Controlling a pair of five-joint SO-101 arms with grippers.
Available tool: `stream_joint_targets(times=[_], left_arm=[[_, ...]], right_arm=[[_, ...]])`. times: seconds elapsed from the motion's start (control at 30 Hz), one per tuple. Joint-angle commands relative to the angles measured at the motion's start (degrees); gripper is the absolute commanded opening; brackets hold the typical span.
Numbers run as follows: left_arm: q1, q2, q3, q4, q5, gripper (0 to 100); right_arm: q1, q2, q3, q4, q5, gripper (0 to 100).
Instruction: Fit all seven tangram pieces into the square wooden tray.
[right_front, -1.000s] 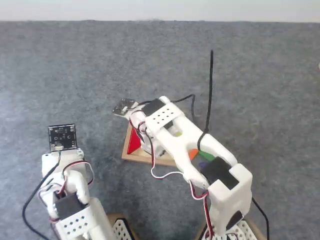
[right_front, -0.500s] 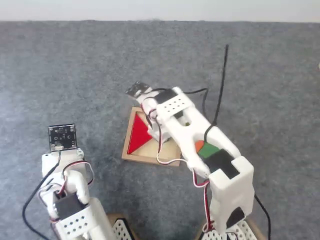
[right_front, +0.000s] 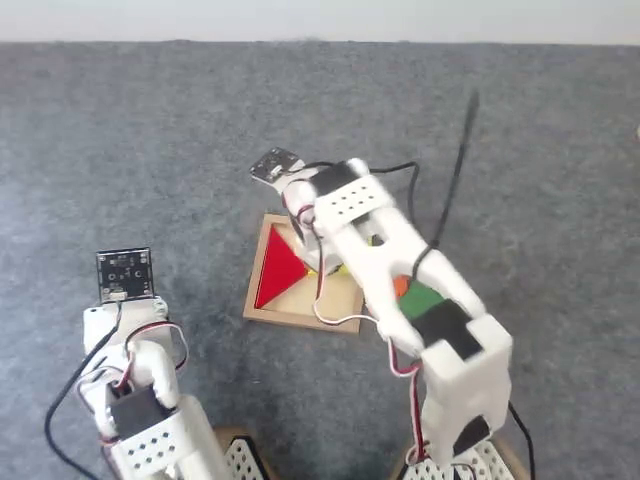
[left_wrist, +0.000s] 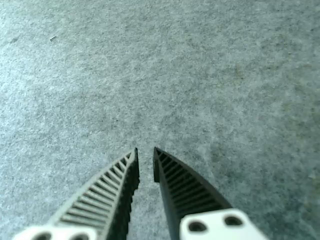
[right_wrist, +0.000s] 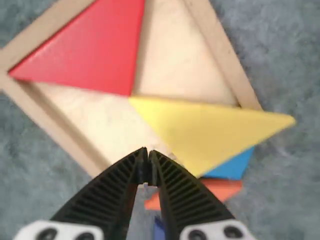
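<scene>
- Because the yellow triangle (right_wrist: 210, 132) overhangs the tray's (right_wrist: 220, 47) rim, a nudge from the closed, empty right jaws could tip it outside.
- Left jaws, barely parted, hang away from the tray.

Free grey surface (right_front: 130, 130) spreads across the upper left, the top and the far right of the high view, giving a hand room to pass. The middle is blocked. The right arm (right_front: 400, 270) slants from the lower right over the wooden tray (right_front: 290, 319) and covers its right half, and a black cable (right_front: 455, 170) rises beside it. From the left the tray is reachable, though the red triangle (right_front: 277, 270) lies there. The yellow triangle (right_wrist: 200, 132) juts past the rim over blue (right_wrist: 230, 167) and orange (right_wrist: 222, 190) pieces. The left arm (right_front: 140, 400) fills the lower left corner.
</scene>
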Motion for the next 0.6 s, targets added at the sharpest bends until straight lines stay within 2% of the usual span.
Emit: stream_joint_targets(times=[0.0,0.07,0.13,0.2,0.3,0.37,0.47,0.57], left_arm=[[-0.26,-0.62,-2.59,0.35,-0.70,6],[-0.26,-0.62,-2.59,0.26,-0.70,6],[-0.26,-0.62,-2.59,0.26,-0.70,6],[-0.26,-0.62,-2.59,0.35,-0.70,6],[-0.26,-0.62,-2.51,0.35,-0.70,6],[-0.26,-0.62,-2.51,0.35,-0.70,6],[-0.26,-0.62,-2.51,0.26,-0.70,6],[-0.26,-0.62,-2.51,0.26,-0.70,6]], right_arm=[[3.38,-9.10,-3.52,4.79,13.80,1.1],[5.85,-9.63,-3.69,2.77,13.80,2.8],[7.16,-8.31,-3.43,1.54,15.21,9.1],[8.13,-6.37,-3.52,2.24,22.68,18.8],[8.66,-4.09,-3.78,5.67,43.08,34.3],[8.48,-3.91,-4.31,9.45,52.57,42.9],[6.73,-3.21,-5.63,13.49,60.13,47.1],[5.41,-1.01,-5.98,13.32,62.86,47.0]])
